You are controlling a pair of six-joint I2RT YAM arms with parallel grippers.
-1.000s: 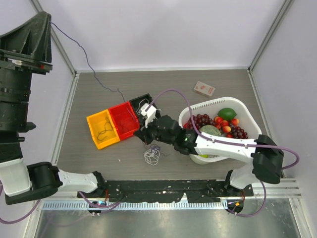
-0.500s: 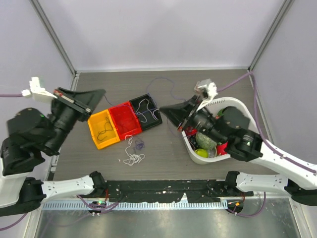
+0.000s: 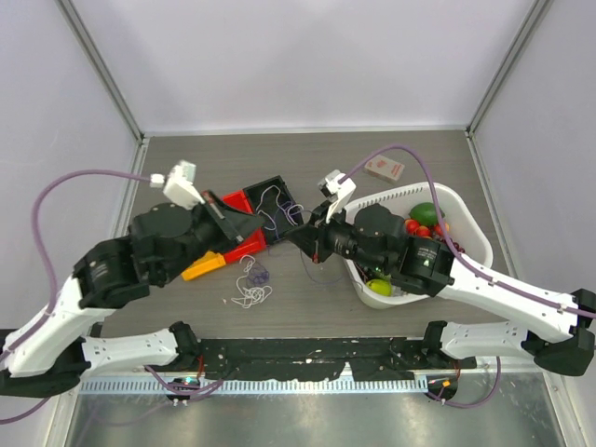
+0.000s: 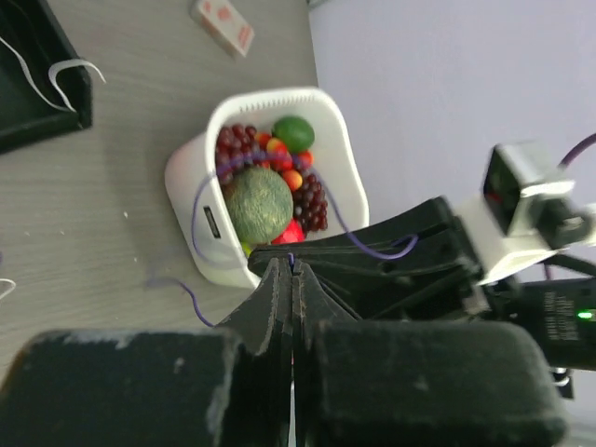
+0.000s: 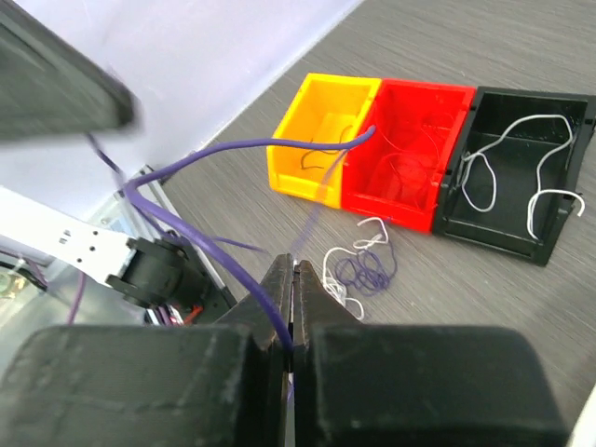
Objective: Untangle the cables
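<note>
A small tangle of white and dark purple cords [image 3: 251, 282] lies on the table in front of the bins; it also shows in the right wrist view [image 5: 358, 270]. My left gripper [image 3: 267, 240] and right gripper [image 3: 300, 242] hover tip to tip just above and right of it. The right gripper [image 5: 295, 265] is shut on a dark purple cord [image 5: 186, 168] that runs off to the left. The left gripper [image 4: 292, 264] is shut with a bit of purple cord [image 4: 207, 191] at its tip. A white cord [image 5: 507, 149] lies in the black bin [image 3: 275, 191].
Yellow [image 3: 203, 266], red [image 3: 238, 199] and black bins sit in a row, partly hidden by the left arm. A white basket [image 3: 466, 223] of fruit stands at the right. A small box [image 3: 384, 168] lies behind it.
Both arms have swung in from the sides and now meet over the table beside the bins. The tangle has stayed where it was half a second ago.
</note>
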